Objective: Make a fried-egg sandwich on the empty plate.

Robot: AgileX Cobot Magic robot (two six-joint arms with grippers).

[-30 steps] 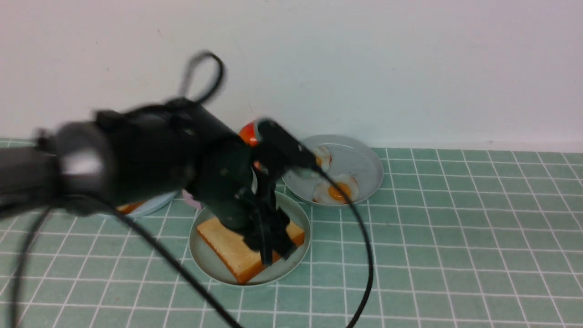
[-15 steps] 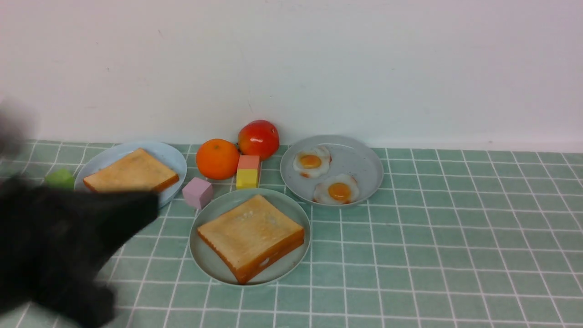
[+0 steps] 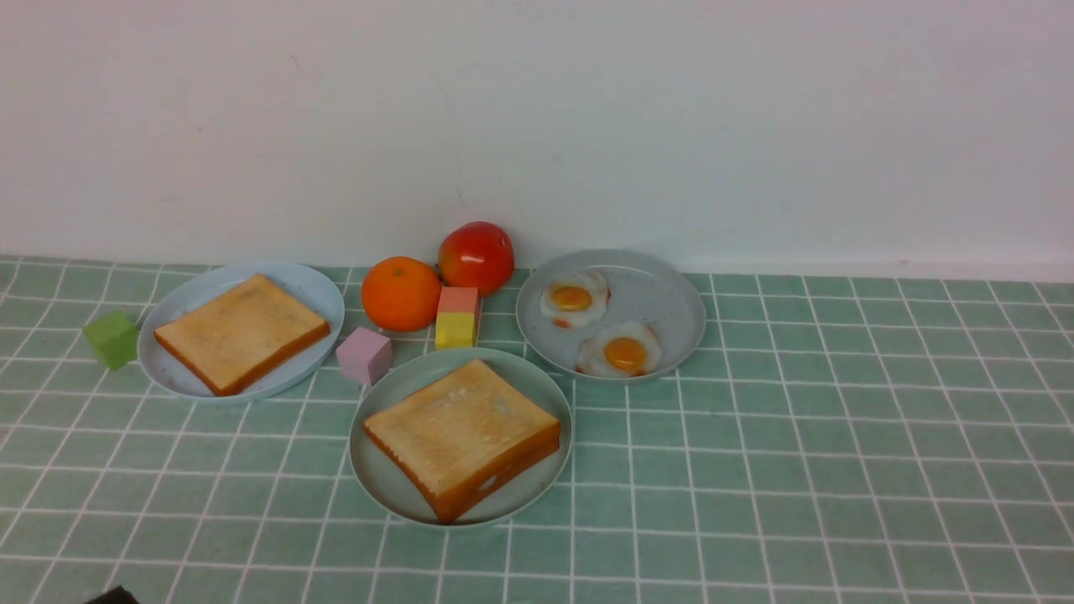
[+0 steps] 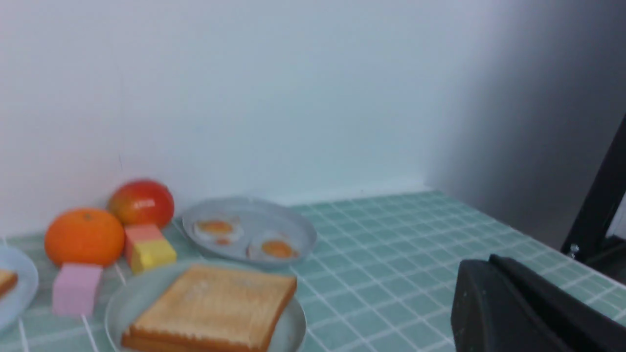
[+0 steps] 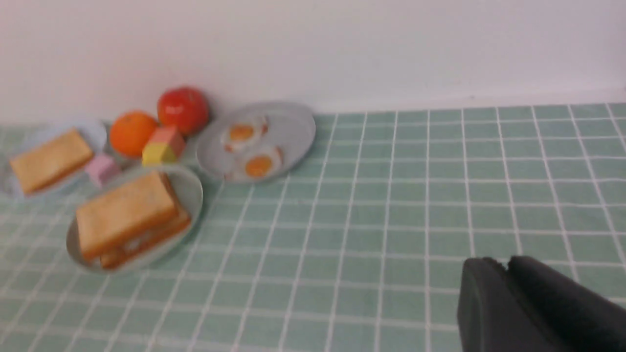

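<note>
While both arms sit pulled back from the food, the fried-egg sandwich lies on the plate, the pale mint-green one nearest the robot on the green-tiled bench. Two toast slices are stacked there, and a sliver of white egg shows at the sandwich's near edge.

Taking that plate as the landmark: just behind it to the right stands the grey-blue plate with two fried eggs. Behind it to the left lies the pale blue plate carrying a single toast slice. A pink block sits just beside the mint plate's far-left rim, a pink-and-yellow block just behind the plate, and an orange and a red tomato farther back by the wall. A green block rests beyond the blue plate, well to the left.

The left claw shows only in its wrist view, fingers pressed together, holding nothing. The right claw likewise appears with its dark fingers close against each other and nothing seen between them.
</note>
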